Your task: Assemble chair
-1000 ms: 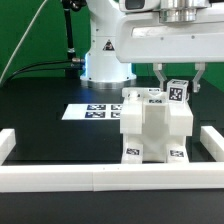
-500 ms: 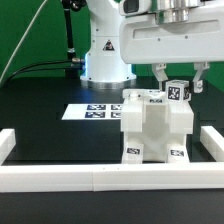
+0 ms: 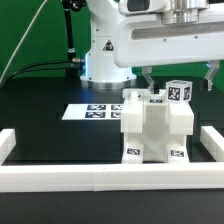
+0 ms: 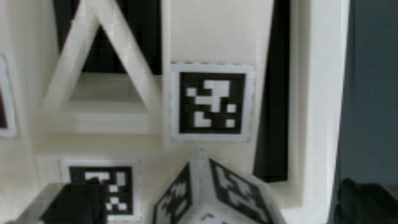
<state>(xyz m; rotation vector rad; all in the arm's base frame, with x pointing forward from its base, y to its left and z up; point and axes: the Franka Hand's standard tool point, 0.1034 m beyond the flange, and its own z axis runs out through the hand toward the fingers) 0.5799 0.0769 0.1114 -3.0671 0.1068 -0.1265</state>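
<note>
One white chair body (image 3: 155, 125) on the table (image 3: 40, 110), joined as a single block. One small cube (image 3: 178, 92) on top of it. One arm (image 3: 105, 45), with two fingers (image 3: 148, 76). One marker board (image 3: 92, 112); number of printed squares on it not countable, part hidden behind the chair body. Two tags (image 3: 135, 152) low on the chair body's front face, one on the cube's near face, at least one more on the top surface. Three visible stretches of low white border wall (image 3: 60, 178): one in front, one at each side. In the wrist view, one whole tag, plus four others partly hidden or cut off by the frame.
</note>
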